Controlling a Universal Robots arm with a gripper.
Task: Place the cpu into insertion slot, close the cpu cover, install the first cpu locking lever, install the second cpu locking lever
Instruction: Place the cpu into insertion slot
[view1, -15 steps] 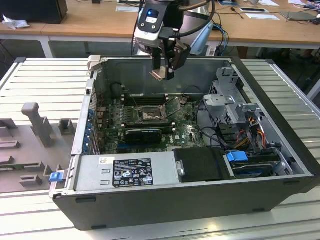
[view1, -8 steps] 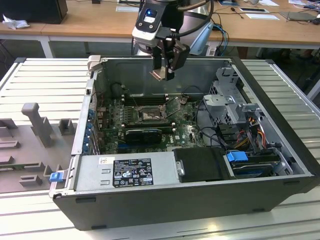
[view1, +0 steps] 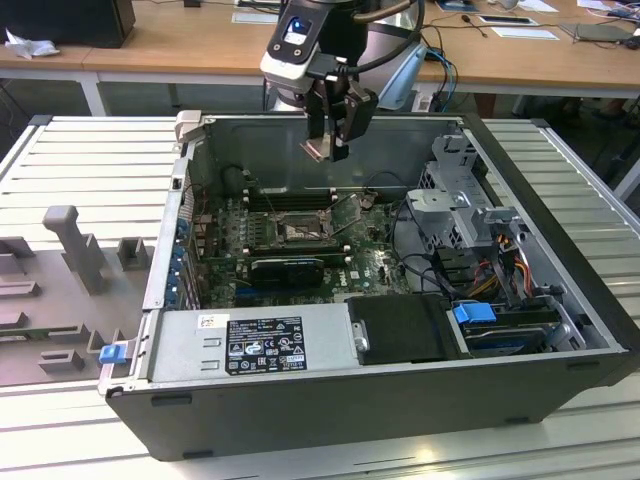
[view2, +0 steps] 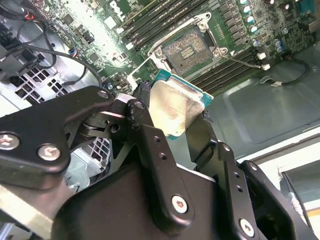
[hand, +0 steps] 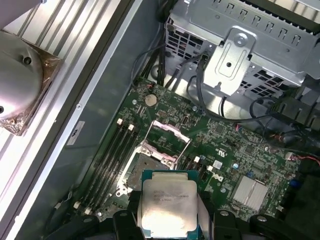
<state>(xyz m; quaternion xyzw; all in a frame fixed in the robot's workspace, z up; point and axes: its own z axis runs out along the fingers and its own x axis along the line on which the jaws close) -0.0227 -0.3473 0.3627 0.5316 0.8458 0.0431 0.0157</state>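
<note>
Exterior view: jaws clamped on the cpu (view1: 316, 150), high over the open computer case (view1: 400, 400), well above the insertion slot (view1: 297, 232).
Second wrist view: cpu (view2: 175, 107) pinched edgewise between the jaws; insertion slot (view2: 186, 50) uncovered beyond.
First wrist view: cpu (hand: 167, 207) apart from insertion slot (hand: 143, 167).

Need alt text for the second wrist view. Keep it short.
The gripper holds the cpu by two opposite edges, its silvery top facing the camera, above the green motherboard. Beyond the chip, the insertion slot sits open and empty, with long memory slots running alongside it.
</note>
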